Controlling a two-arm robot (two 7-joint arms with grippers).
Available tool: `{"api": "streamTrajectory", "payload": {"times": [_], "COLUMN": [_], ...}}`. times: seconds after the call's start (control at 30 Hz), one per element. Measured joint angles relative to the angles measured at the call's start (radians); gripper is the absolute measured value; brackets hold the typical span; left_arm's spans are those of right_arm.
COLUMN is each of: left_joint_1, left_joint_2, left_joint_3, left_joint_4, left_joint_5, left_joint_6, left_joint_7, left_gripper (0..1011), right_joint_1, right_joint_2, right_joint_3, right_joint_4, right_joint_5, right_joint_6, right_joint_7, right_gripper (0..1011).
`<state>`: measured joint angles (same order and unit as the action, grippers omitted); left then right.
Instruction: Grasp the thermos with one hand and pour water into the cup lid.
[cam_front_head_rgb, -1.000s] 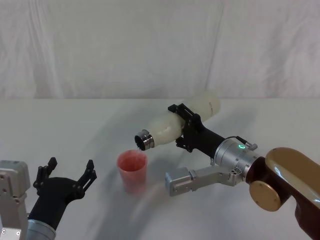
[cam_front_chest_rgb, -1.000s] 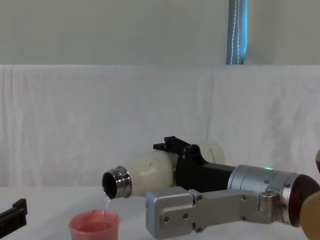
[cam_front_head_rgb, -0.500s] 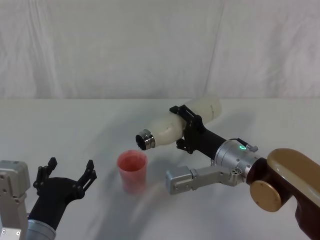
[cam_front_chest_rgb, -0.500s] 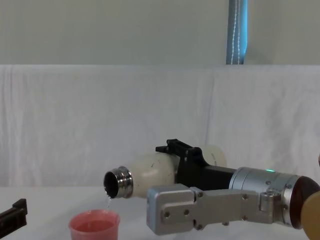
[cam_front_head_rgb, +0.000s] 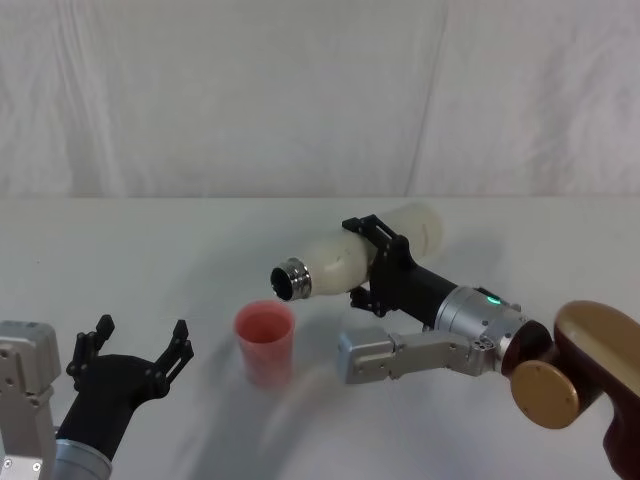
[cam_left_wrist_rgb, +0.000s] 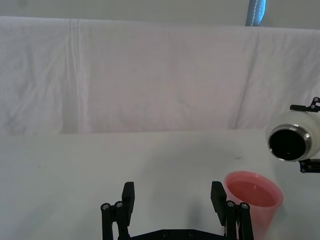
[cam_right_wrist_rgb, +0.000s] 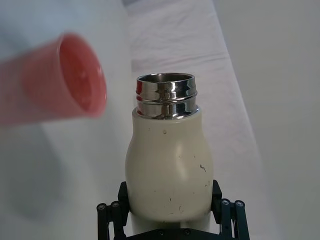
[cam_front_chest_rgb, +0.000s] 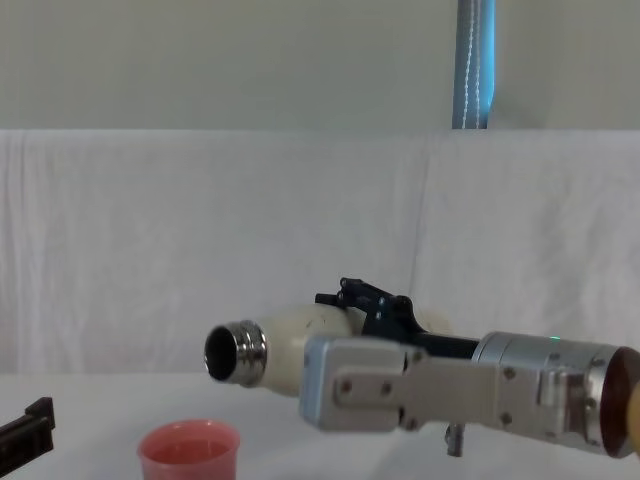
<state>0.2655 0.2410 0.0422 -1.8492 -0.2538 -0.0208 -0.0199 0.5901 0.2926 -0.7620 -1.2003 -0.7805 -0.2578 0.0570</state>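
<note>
Head view, bottle: the cream thermos (cam_front_head_rgb: 345, 258) lies almost flat in the air, up above the bench (cam_front_head_rgb: 150, 250), near its middle.
Head view, right gripper (cam_front_head_rgb: 380, 262): its black jaws are closed around the fat part of the thermos.
Head view, cup: the pink cup lid (cam_front_head_rgb: 265, 340) stands on the bench, just below and a bit in front of the steel neck.
Head view, left gripper (cam_front_head_rgb: 135, 345): it sits by the near left corner of the bench, jaws spread wide, holding nothing.
Left wrist view: the cup lid (cam_left_wrist_rgb: 252, 200) is just beside one finger (cam_left_wrist_rgb: 218, 197) of the left gripper (cam_left_wrist_rgb: 172, 200). There is water in the cup. The thermos (cam_left_wrist_rgb: 295, 137) mouth is higher up.
Right wrist view: the right gripper (cam_right_wrist_rgb: 170, 210) squeezes the thermos (cam_right_wrist_rgb: 167, 170) from both sides.
Chest view: the thermos (cam_front_chest_rgb: 275, 350) mouth is up above the cup lid (cam_front_chest_rgb: 190, 452).
</note>
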Motion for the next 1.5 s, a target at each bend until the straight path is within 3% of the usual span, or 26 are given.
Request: {"api": "streamTrajectory", "payload": {"times": [0.23, 0.37, 0.47, 0.53, 0.57, 0.7, 0.73, 0.9, 1.07, 1.27, 1.5], "left_joint_1": [0.000, 0.000, 0.000, 0.000, 0.000, 0.000, 0.000, 0.000, 0.000, 0.000, 0.000], "left_joint_2": [0.000, 0.000, 0.000, 0.000, 0.000, 0.000, 0.000, 0.000, 0.000, 0.000, 0.000], "left_joint_3": [0.000, 0.000, 0.000, 0.000, 0.000, 0.000, 0.000, 0.000, 0.000, 0.000, 0.000], "left_joint_4": [0.000, 0.000, 0.000, 0.000, 0.000, 0.000, 0.000, 0.000, 0.000, 0.000, 0.000], "left_joint_5": [0.000, 0.000, 0.000, 0.000, 0.000, 0.000, 0.000, 0.000, 0.000, 0.000, 0.000], "left_joint_6": [0.000, 0.000, 0.000, 0.000, 0.000, 0.000, 0.000, 0.000, 0.000, 0.000, 0.000], "left_joint_7": [0.000, 0.000, 0.000, 0.000, 0.000, 0.000, 0.000, 0.000, 0.000, 0.000, 0.000], "left_gripper": [1001, 1001, 1001, 1001, 1001, 1001, 1001, 1001, 1001, 1001, 1001], "right_joint_1": [-0.058, -0.098, -0.113, -0.135, -0.135, -0.176, -0.176, -0.224, -0.268, -0.301, -0.343], "right_joint_2": [0.003, 0.002, 0.002, 0.001, 0.001, 0.001, 0.001, -0.010, -0.023, -0.033, -0.063], "right_joint_3": [0.071, 0.126, 0.151, 0.183, 0.183, 0.238, 0.238, 0.298, 0.347, 0.381, 0.430], "right_joint_4": [-0.091, -0.150, -0.175, -0.207, -0.207, -0.263, -0.263, -0.311, -0.350, -0.373, -0.392], "right_joint_5": [0.187, 0.323, 0.384, 0.455, 0.455, 0.565, 0.565, 0.680, 0.762, 0.810, 0.909], "right_joint_6": [-0.002, 0.009, 0.023, 0.050, 0.050, 0.122, 0.122, 0.213, 0.283, 0.319, 0.350], "right_joint_7": [0.130, 0.206, 0.238, 0.271, 0.271, 0.313, 0.313, 0.331, 0.320, 0.292, 0.276], "right_gripper": [960, 960, 960, 960, 960, 960, 960, 960, 960, 960, 960]}}
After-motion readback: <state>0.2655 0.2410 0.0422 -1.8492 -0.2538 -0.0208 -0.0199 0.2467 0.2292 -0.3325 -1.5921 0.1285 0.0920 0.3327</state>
